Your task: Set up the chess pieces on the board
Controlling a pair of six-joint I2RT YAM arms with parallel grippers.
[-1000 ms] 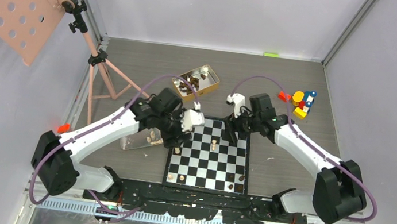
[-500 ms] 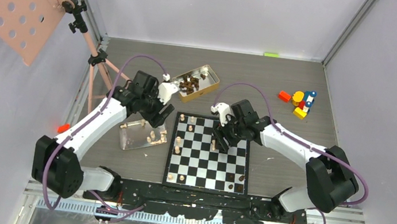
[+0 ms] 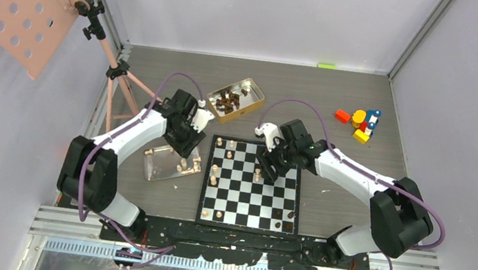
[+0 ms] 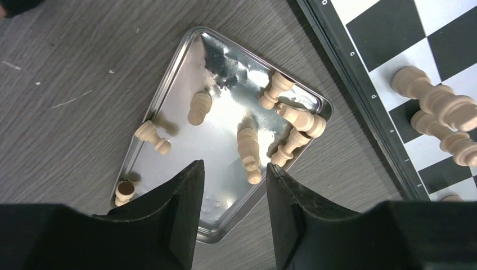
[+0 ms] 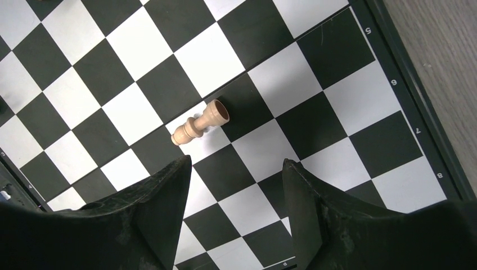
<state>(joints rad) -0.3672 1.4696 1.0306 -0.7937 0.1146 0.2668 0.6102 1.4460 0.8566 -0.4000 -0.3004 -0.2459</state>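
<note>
The black and silvery-white board (image 3: 241, 202) lies in the middle. A few pale pieces (image 3: 219, 143) stand at its far left, and pale and dark ones (image 3: 289, 216) stand along its near edge. My left gripper (image 3: 189, 148) is open and empty above a shiny tray (image 4: 169, 79) that holds several pale pieces (image 4: 247, 149), lying and standing. My right gripper (image 5: 236, 169) is open and empty above the board, just beside a pale piece (image 5: 199, 124) that lies on its side, also seen in the top view (image 3: 257, 174).
A gold tin (image 3: 235, 98) with dark pieces sits beyond the board. Colourful toy blocks (image 3: 362, 123) are at the far right. A tripod stand (image 3: 121, 84) with a pink perforated plate stands at the far left. The board's edge (image 4: 360, 79) runs right of the tray.
My left gripper has left the board's far left corner and moved left over the tray. My right gripper has come down a little beside the lying pale piece.
</note>
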